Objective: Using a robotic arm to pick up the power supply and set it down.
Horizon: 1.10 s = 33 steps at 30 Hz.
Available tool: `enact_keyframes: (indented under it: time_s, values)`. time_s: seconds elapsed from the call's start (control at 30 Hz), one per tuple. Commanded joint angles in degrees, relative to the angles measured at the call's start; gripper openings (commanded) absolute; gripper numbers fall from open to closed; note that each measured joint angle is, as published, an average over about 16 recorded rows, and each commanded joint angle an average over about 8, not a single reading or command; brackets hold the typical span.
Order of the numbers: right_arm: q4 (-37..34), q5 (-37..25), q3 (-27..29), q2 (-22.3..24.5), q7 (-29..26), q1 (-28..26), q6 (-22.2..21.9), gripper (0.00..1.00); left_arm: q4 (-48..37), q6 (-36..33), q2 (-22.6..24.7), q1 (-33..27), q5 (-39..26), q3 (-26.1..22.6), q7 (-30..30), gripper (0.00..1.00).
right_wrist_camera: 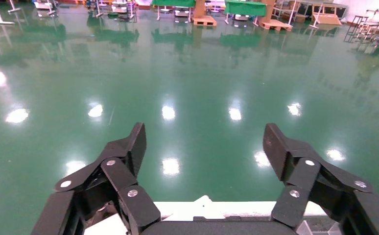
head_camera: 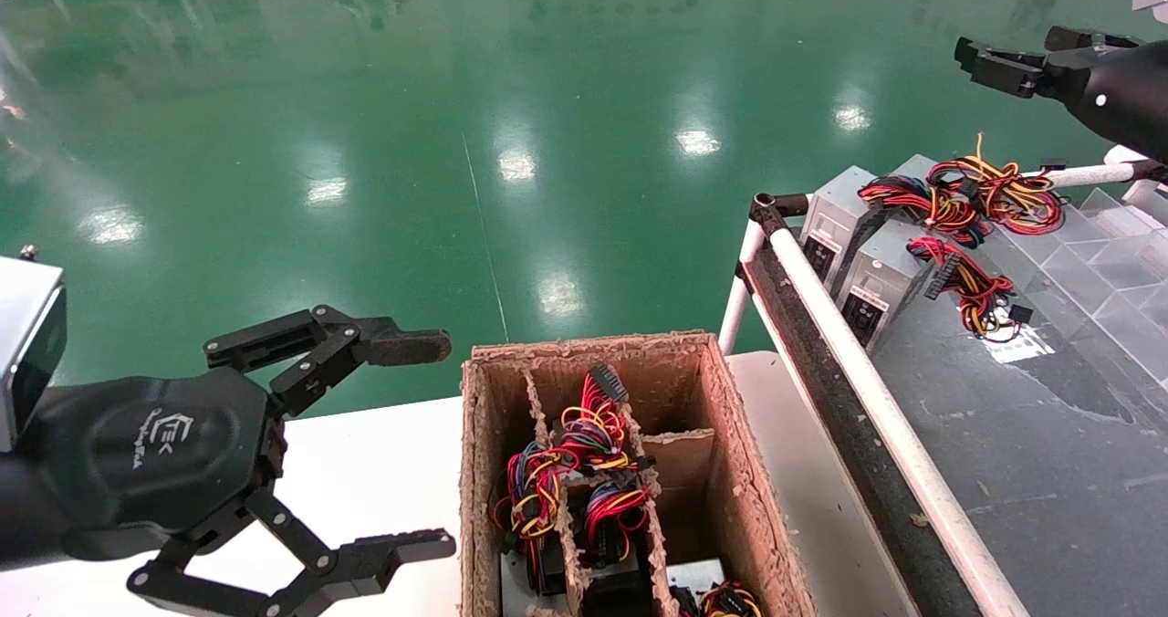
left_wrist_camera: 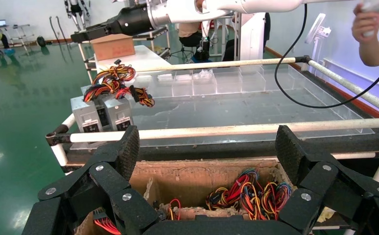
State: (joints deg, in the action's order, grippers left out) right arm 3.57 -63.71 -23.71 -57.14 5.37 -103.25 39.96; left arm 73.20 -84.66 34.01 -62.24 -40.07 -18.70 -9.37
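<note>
Rough fibrous cardboard box [head_camera: 744, 480]; glossy green floor [head_camera: 456, 142]; grey metal power supplies [head_camera: 881, 279].

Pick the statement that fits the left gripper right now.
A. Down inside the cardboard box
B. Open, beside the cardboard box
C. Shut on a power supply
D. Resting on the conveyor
B: the left gripper has its fingers spread wide and empty, beside the cardboard box of wired power supplies.

The head view looks steeply down on the cardboard box [head_camera: 630, 471]. The left wrist view faces low across it toward the conveyor table [left_wrist_camera: 256, 105], which both views share. The right wrist view faces the green floor [right_wrist_camera: 187, 73].
</note>
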Motion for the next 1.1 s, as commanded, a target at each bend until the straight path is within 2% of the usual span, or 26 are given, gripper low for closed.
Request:
enact_keyframes:
  time_s: [0.03,1.1]
  values:
    - [0.7,0.4,0.2,0.3,-0.1,0.3,0.7,1.00,0.0,0.0,0.0,0.0,0.0,0.0,0.0,1.00]
    - [39.4,12.4,4.4,12.5,-9.0,23.4,25.8,1.00,0.0,0.0,0.0,0.0,0.0,-0.1,0.0,1.00]
